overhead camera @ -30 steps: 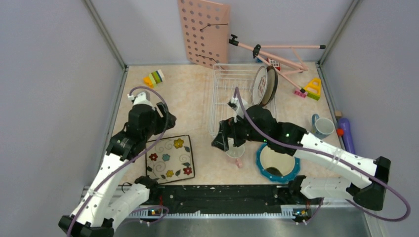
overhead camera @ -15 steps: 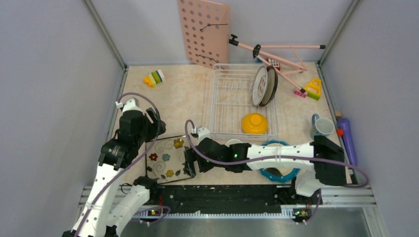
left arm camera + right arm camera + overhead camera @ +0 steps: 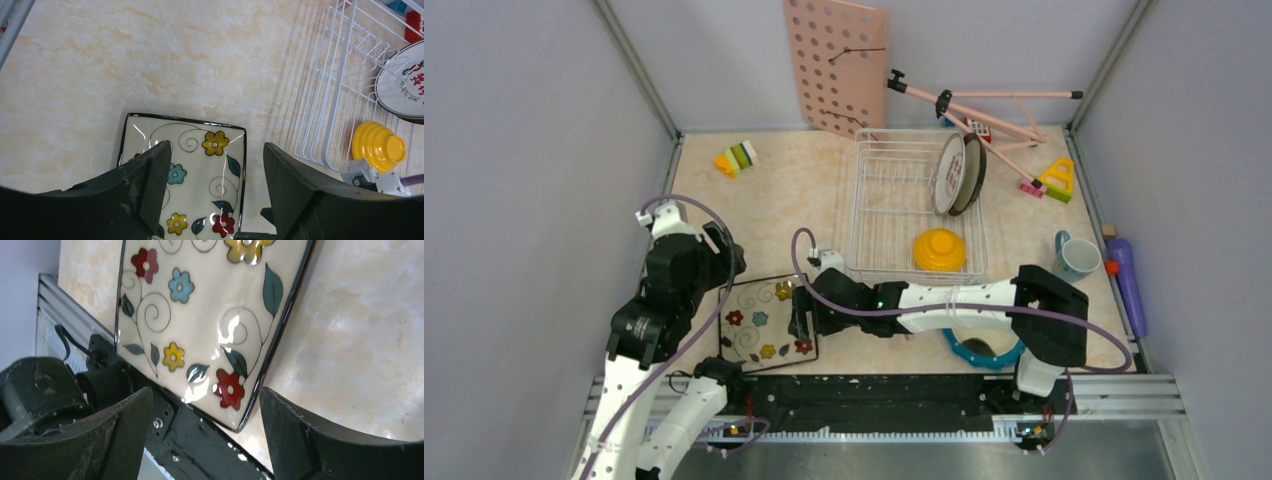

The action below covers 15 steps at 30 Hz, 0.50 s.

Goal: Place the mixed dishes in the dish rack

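Note:
The square floral plate (image 3: 764,322) (image 3: 200,165) (image 3: 200,305) lies flat near the table's front edge. My right gripper (image 3: 802,312) (image 3: 205,435) stands open at the plate's right edge, and the plate's near corner shows between its fingers without touching them. My left gripper (image 3: 722,255) (image 3: 217,190) hangs open above the plate's far side, holding nothing. The white wire dish rack (image 3: 872,215) (image 3: 340,75) holds a brown-rimmed round plate (image 3: 957,173) (image 3: 405,80) on edge and an upturned yellow-orange bowl (image 3: 940,250) (image 3: 378,146). A teal dish (image 3: 984,348) lies half hidden under the right arm. A small blue cup (image 3: 1076,255) stands to the right.
A pink pegboard (image 3: 836,65) and a pink tripod (image 3: 984,105) lean at the back. Toy blocks (image 3: 737,158) lie at the back left, more blocks (image 3: 1057,180) at the back right. A purple object (image 3: 1124,275) lies along the right wall. A black rail (image 3: 874,390) runs just before the plate.
My right arm has left the rack, uncovering the yellow-orange bowl there, and swung left to the floral plate's right edge. My left arm has drawn back to the left.

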Motion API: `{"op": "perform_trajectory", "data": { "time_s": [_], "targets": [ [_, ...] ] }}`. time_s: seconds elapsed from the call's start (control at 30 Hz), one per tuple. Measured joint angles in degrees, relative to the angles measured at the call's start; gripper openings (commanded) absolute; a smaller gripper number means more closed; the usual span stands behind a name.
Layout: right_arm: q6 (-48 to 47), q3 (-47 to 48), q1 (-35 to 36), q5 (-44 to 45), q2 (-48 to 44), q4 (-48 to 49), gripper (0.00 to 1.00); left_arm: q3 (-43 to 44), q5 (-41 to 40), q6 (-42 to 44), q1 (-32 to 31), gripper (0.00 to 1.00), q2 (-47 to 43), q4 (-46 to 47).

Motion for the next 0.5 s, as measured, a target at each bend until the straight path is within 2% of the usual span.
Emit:
{"op": "perform_trajectory", "data": {
  "time_s": [0.2, 0.5],
  "targets": [
    [3.50, -0.26, -0.63, 0.22, 3.82, 4.96, 0.75, -0.11, 0.00, 0.02, 0.00, 0.73, -0.02, 0.04],
    [6.84, -0.74, -0.57, 4.72, 9.03, 5.44, 0.73, -0.20, -0.24, 1.27, 0.00, 0.73, 0.00, 0.09]
  ]
}}
